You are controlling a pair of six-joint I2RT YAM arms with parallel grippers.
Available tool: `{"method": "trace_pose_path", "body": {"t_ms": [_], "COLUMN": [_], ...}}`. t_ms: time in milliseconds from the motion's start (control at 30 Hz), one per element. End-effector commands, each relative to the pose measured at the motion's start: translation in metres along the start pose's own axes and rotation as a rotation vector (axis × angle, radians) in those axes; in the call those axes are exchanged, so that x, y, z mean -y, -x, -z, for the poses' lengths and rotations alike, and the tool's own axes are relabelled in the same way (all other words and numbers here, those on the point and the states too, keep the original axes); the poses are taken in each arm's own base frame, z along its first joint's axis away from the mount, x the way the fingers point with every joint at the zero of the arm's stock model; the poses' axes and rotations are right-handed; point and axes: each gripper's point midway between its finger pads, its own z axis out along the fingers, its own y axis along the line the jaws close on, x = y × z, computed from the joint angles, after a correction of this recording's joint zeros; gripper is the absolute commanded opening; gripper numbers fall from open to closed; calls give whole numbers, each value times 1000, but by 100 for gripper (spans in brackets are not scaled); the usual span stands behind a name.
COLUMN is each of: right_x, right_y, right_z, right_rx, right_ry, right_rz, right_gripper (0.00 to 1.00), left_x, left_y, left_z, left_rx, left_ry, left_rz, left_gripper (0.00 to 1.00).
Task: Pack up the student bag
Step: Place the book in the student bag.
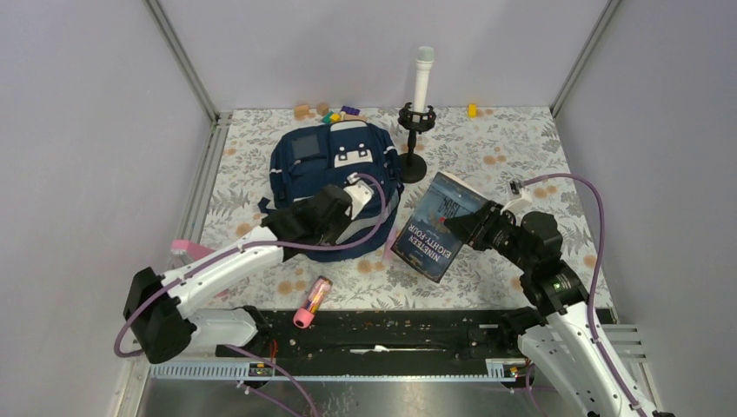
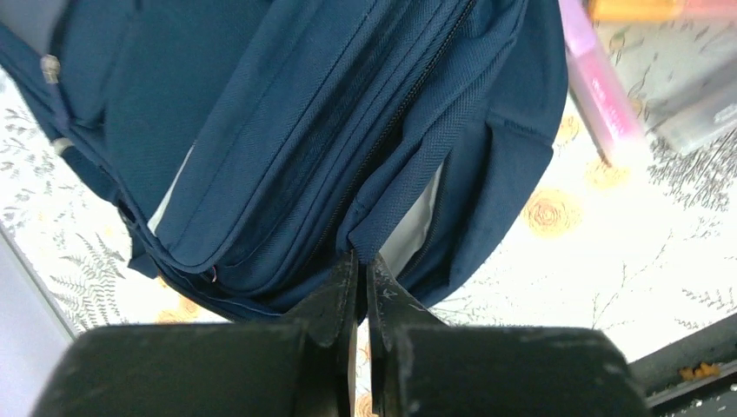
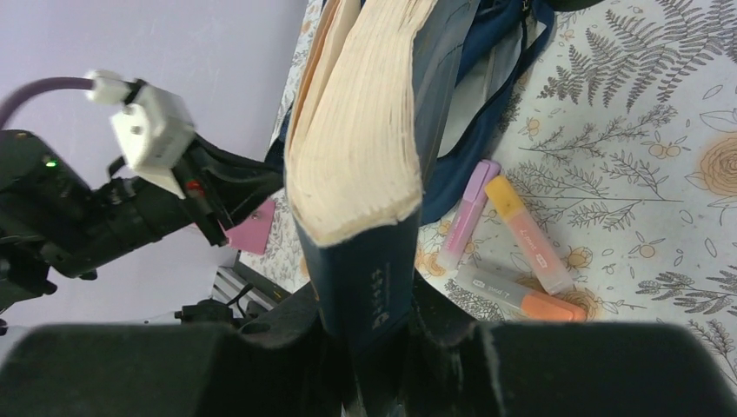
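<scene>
Floral tablecloth (image 1: 521, 156), grey walls. At 11 o'clock: student bag (image 1: 335, 169), lying front up; left gripper (image 2: 363, 261) pressed together on fabric beside the zipper. At 3 o'clock: right gripper (image 3: 365, 326) pinching a book (image 1: 439, 226), cover lettered "NINETEEN EIGHTY-FOUR". Watch for slip of the thin fabric pinch, closing the opening. Guard against snagging the book corner on the zipper or sweeping the highlighters (image 3: 513, 243).

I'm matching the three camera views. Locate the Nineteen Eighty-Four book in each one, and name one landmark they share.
Top external: right of centre, the book held by the right gripper.
Left wrist: not in view.
Right wrist: centre, page edges facing the camera.
Shared landmark: the student bag, in all three.
</scene>
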Motion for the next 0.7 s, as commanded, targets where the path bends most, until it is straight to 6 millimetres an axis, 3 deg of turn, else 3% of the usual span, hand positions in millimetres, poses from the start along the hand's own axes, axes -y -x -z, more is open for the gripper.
{"method": "trace_pose_path", "body": {"t_ms": [0, 133, 300, 433, 667], "right_x": [-38, -36, -33, -27, -35], "right_y": [25, 16, 3, -9, -24], "right_z": [4, -6, -27, -41, -59], "right_rx": [88, 62, 0, -41, -74], "right_ry": [149, 182, 232, 241, 252], "right_rz": [2, -68, -228, -291, -328], "right_gripper": [0, 0, 0, 0, 0], "left_x": [-28, -44, -61, -64, -59], "left_y": [77, 119, 155, 166, 159], "left_z": [45, 76, 108, 121, 126], "left_rx": [306, 466, 624, 680, 731], "left_ry": [70, 101, 131, 129, 83], "left_rz": [130, 188, 232, 231, 259], "left_gripper": [0, 0, 0, 0, 0]}}
